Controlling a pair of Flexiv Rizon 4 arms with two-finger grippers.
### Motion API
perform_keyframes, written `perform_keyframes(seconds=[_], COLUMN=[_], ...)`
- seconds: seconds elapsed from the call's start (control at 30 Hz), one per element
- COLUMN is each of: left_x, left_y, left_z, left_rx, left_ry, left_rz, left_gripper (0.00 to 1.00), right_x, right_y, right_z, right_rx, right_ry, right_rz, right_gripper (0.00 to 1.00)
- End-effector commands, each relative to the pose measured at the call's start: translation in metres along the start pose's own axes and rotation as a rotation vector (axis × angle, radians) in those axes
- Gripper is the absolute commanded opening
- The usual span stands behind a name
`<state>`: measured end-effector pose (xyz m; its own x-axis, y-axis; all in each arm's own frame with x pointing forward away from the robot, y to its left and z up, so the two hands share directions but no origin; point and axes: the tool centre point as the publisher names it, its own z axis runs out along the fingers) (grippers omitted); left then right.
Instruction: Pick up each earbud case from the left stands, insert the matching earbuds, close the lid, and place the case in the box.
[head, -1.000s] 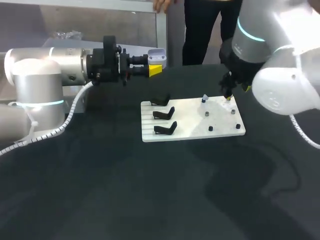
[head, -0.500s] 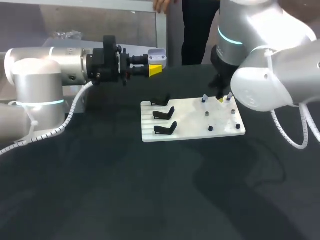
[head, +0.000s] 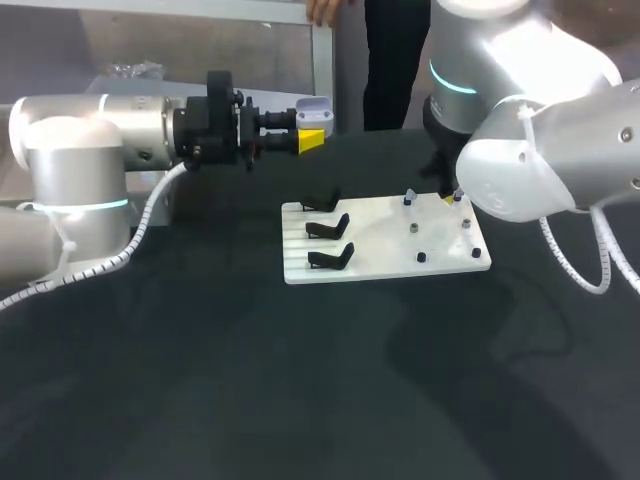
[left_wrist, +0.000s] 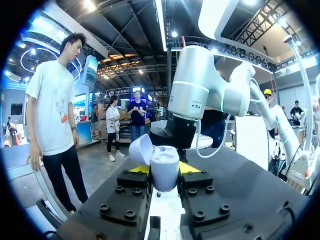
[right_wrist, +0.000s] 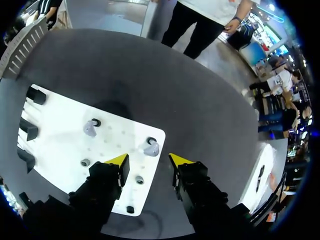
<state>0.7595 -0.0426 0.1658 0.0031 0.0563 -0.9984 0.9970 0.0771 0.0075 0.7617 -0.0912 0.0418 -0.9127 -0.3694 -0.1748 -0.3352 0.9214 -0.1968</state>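
Note:
My left gripper (head: 311, 140) is held up over the table's far left, shut on a lavender earbud case (head: 313, 108). In the left wrist view the case (left_wrist: 165, 167) sits between the yellow tips with its lid hinged open. My right gripper (head: 447, 200) hangs over the far right corner of the white board (head: 385, 245). In the right wrist view that gripper (right_wrist: 149, 160) is open, and a lavender earbud (right_wrist: 150, 148) stands on its peg just ahead of the gap, untouched. A second lavender earbud (right_wrist: 90, 129) stands farther along the board.
Three black stands (head: 328, 226) line the board's left side, all bare. Several small dark pegs (head: 421, 257) dot its right half. The dark table (head: 300, 380) spreads wide in front of the board.
My right arm has swung in and brought its gripper a little left and lower, onto the far right earbud. The left arm and the case have not moved.

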Motion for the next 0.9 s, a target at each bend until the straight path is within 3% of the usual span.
perform_keyframes(seconds=[0.03,0.27,0.63,0.9], left_x=[0.0003,0.0003,0.0003,0.0003], left_y=[0.0012,0.0012,0.0012,0.0012], left_z=[0.0002,0.0002,0.0002,0.0002], left_rx=[0.002,0.002,0.002,0.002], left_ry=[-0.001,-0.001,-0.001,-0.001], left_rz=[0.000,0.000,0.000,0.000], left_gripper=[0.00,0.00,0.00,0.00], right_x=[-0.0028,-0.0044,-0.0056,-0.0053], right_y=[-0.0003,-0.0023,-0.0021,-0.0028], right_z=[0.0060,0.0091,0.0150,0.0155], right_rx=[0.008,0.013,0.015,0.017], right_ry=[0.003,-0.003,0.003,0.006], right_rz=[0.002,0.006,0.013,0.021], right_gripper=[0.48,0.47,0.34,0.33])
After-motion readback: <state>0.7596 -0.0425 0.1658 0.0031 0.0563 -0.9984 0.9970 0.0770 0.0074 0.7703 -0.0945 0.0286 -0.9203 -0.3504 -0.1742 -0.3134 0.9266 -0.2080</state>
